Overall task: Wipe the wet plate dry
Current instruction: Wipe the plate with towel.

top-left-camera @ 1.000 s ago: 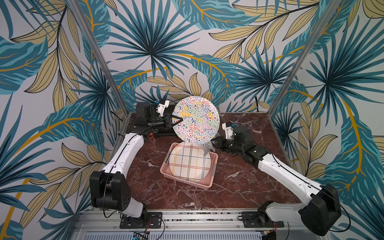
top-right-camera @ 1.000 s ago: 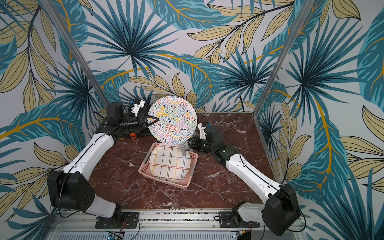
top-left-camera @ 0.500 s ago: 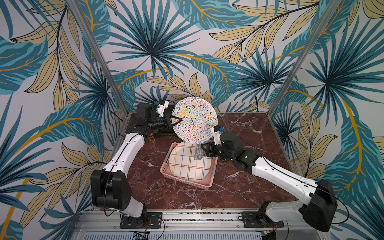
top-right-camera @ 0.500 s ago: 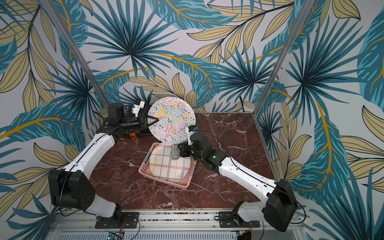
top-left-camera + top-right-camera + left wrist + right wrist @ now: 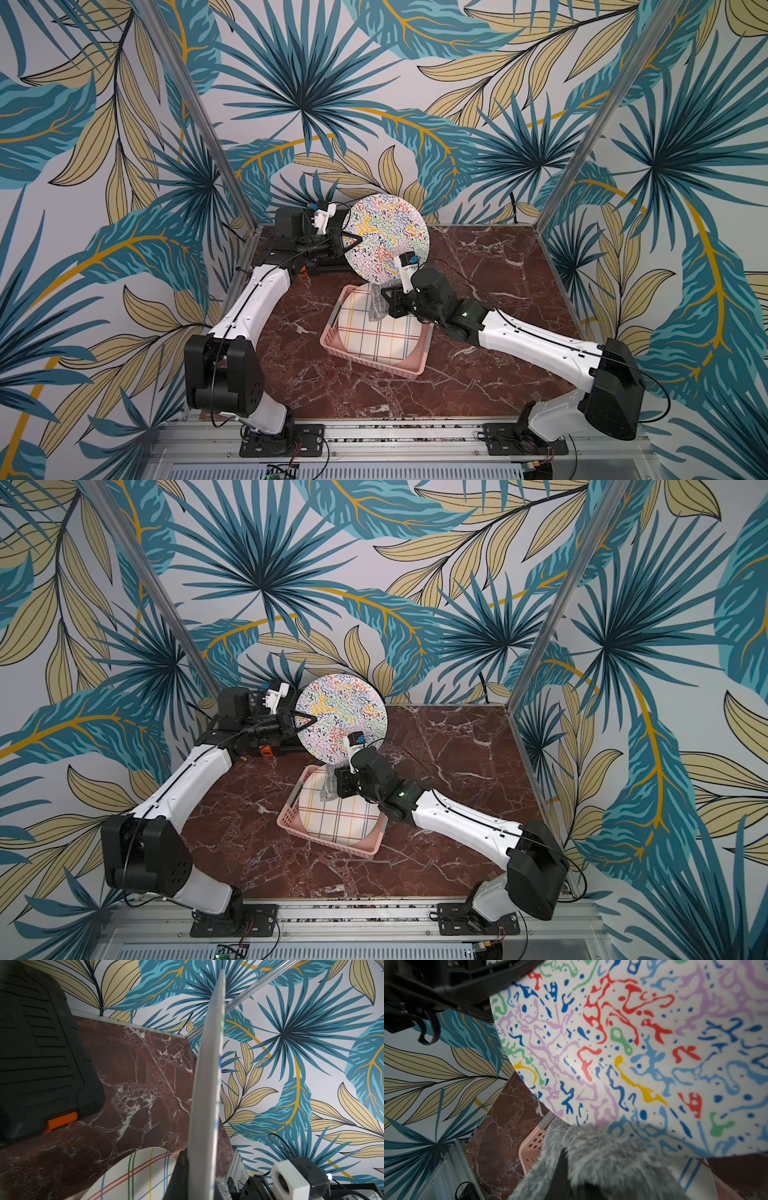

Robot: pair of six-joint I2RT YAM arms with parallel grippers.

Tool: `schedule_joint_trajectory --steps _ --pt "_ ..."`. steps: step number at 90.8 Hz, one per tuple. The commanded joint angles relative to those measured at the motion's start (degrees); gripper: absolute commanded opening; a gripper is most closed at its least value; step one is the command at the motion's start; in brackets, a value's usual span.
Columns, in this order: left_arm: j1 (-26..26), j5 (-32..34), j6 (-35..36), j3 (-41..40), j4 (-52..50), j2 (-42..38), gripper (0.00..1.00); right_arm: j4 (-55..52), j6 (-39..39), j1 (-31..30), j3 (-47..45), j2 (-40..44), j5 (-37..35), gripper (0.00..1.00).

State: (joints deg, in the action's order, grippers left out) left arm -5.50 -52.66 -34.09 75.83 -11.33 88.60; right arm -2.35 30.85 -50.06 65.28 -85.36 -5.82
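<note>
Right pincer (image 5: 386,305), clamped on grey cloth (image 5: 375,307), is swinging in under patterned plate (image 5: 386,237); left pincer (image 5: 351,242) is clamping its rim, upright near back edge of surface (image 5: 478,266). Wiping step is starting; next needs pressing cloth against face.

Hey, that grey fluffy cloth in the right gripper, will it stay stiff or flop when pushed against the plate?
Probably floppy: the grey fluffy cloth hangs bunched from the shut right gripper, holding no shape. Its deep pile suggests it is light and would likely squash against the squiggle-patterned round plate rather than shove it.
</note>
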Motion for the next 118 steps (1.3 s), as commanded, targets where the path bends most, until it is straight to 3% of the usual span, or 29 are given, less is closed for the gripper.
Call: schedule_joint_trajectory --steps 1,49,118 --pt "-0.39 -4.60 -0.04 -0.20 0.08 -0.39 0.00 8.62 0.25 -0.10 1.99 -2.30 -3.37 0.00" --pt "-0.39 -6.56 -2.72 -0.85 2.12 -0.40 0.00 18.63 0.83 -3.55 4.23 -9.41 -13.72 0.00" --pt "-0.40 -5.33 -1.89 -3.08 2.31 -1.12 0.00 22.35 -3.79 -4.47 20.98 -19.38 -21.83 0.00"
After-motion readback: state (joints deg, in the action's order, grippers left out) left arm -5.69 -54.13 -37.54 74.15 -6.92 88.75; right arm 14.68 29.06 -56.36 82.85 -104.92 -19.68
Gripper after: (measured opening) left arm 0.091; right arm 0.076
